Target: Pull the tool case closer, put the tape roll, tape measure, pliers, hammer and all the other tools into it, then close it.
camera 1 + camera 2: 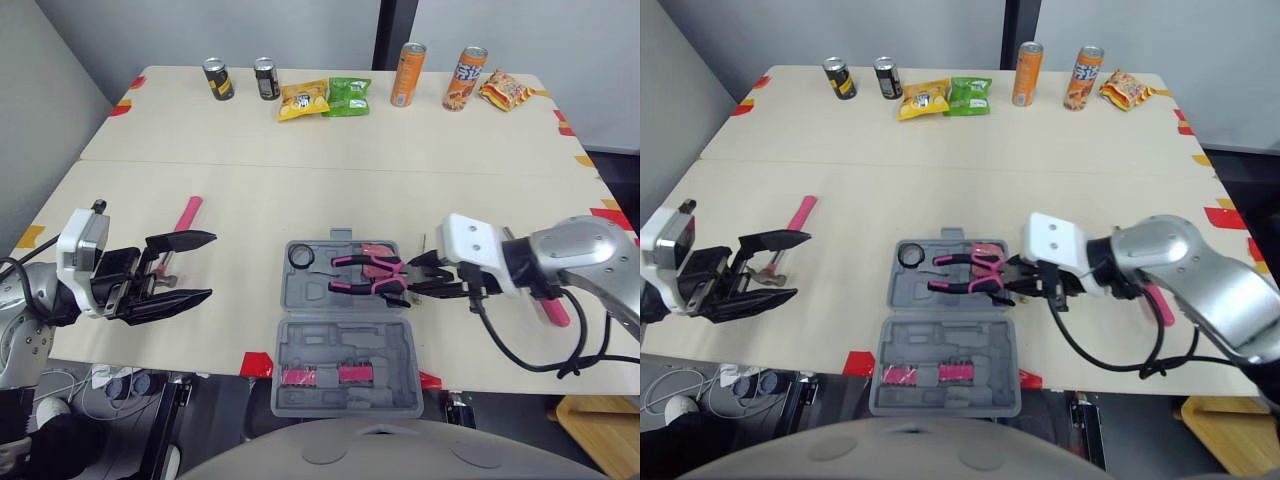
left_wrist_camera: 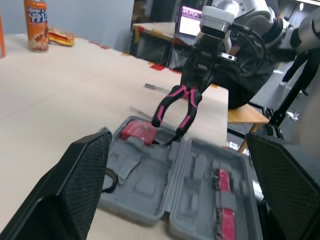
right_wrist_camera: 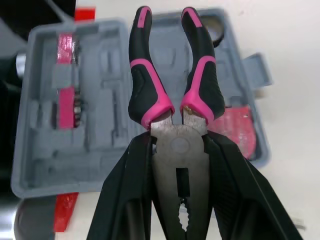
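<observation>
Holding pliers point(image 3: 180, 145) above tool case point(image 1: 310, 298)

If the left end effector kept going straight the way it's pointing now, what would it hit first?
Probably the open tool case, at its left wall; if it rides higher, the pliers the right end effector holds over it. Height is unclear.
</observation>
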`<state>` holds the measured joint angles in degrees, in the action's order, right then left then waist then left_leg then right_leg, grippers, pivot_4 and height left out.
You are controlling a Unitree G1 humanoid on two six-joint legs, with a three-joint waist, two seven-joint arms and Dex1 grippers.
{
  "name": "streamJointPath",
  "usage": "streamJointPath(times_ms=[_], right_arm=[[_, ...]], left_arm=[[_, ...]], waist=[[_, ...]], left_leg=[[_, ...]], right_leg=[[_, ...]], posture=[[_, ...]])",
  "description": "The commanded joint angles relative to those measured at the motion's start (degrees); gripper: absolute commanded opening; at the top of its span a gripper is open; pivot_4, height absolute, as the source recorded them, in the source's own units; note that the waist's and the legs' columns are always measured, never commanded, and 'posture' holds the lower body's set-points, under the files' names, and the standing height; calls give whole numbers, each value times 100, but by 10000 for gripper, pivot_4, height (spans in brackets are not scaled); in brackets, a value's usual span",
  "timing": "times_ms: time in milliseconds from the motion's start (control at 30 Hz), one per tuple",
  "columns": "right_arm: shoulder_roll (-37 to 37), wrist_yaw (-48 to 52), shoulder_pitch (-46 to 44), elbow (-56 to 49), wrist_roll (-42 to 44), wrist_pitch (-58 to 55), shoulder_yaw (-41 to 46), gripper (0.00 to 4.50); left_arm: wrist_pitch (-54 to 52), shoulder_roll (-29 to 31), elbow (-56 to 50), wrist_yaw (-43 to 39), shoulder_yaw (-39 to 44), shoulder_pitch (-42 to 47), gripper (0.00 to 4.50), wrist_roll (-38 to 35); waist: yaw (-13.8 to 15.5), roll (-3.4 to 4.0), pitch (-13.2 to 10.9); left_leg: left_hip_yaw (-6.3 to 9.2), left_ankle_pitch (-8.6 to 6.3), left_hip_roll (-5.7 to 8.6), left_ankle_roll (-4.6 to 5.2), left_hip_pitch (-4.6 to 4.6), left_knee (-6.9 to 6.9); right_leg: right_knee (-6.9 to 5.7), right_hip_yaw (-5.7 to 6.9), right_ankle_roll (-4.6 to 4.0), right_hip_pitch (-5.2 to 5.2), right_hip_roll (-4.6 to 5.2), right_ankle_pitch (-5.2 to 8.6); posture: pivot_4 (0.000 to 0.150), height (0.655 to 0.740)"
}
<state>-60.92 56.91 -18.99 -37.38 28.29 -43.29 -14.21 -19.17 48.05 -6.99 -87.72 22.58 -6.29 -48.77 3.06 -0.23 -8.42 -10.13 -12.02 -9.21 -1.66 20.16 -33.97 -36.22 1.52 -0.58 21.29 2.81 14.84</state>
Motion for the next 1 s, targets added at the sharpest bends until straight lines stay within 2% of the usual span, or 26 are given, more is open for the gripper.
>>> streamJointPath(times_ms=[33,433,733,1000], right_arm=[[341,-29,-627,99,-491,-276,-709,10177],[1350,-182,-1780,402,-1298,-1163,-2066,10177],[1718,-225,-1873,708,-1711,-1234,-2530,10177],[2001,-295,-1810,1070,-1991,-1137,-2777,10177]], left_arm=[[35,79,-357,-38,35,-63,45000,69],[-102,60,-500,218,-79,75,45000,158],[208,165,-78,-242,6,-2,45000,413],[744,190,330,-478,-243,119,45000,581]], waist=[[-3,0,0],[5,1,-1],[0,-1,-1],[0,-2,-1]], left_leg=[[-1,0,0,0,1,0],[-3,0,-2,-4,0,-8],[-15,0,-2,-10,4,-13],[-18,0,-2,-13,2,-14]], right_leg=[[-7,-1,0,5,0,0],[-40,-3,-11,17,-1,6],[-52,-16,-11,33,-2,6],[-67,-21,-12,40,-2,6]], posture=[[1500,7400],[1500,7400],[1500,7400],[1500,7400]])
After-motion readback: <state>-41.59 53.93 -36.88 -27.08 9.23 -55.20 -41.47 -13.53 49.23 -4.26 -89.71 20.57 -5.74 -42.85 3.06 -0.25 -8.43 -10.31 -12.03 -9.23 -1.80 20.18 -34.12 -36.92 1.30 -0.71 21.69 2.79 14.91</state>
